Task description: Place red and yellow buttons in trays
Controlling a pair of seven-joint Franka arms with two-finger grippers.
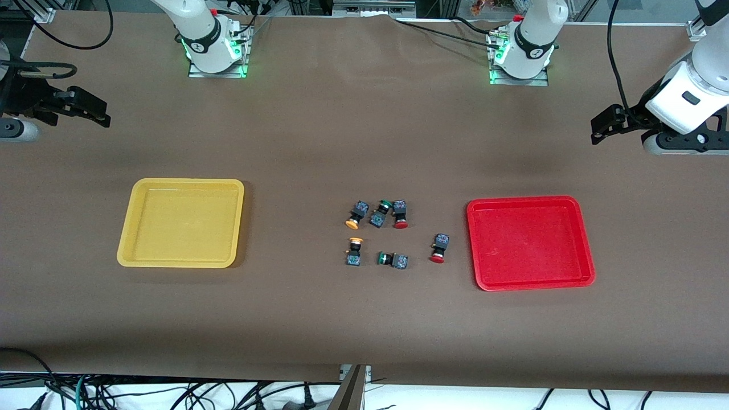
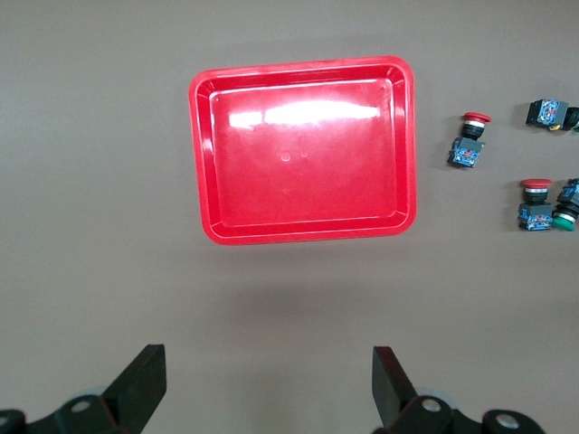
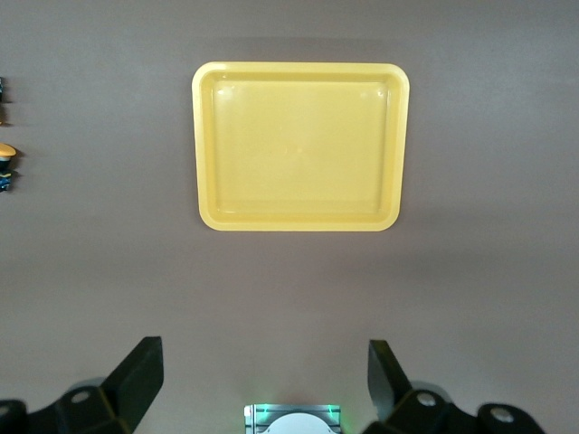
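Two red-capped buttons (image 1: 400, 214) (image 1: 439, 249) and two yellow-capped buttons (image 1: 357, 214) (image 1: 354, 251) lie in a loose cluster at mid-table between the trays. The yellow tray (image 1: 181, 223) (image 3: 298, 145) lies toward the right arm's end and the red tray (image 1: 529, 242) (image 2: 303, 149) toward the left arm's end; both hold nothing. The left wrist view shows both red buttons (image 2: 468, 140) (image 2: 536, 203). My left gripper (image 1: 595, 130) (image 2: 269, 362) hangs open and empty above the table's end past the red tray. My right gripper (image 1: 104, 115) (image 3: 262, 357) hangs open and empty past the yellow tray.
Two green-capped buttons (image 1: 380, 212) (image 1: 392, 260) lie in the same cluster, one touching the yellow and red buttons beside it. The arm bases (image 1: 216, 54) (image 1: 521, 60) stand along the table edge farthest from the front camera. Brown table surface surrounds the trays.
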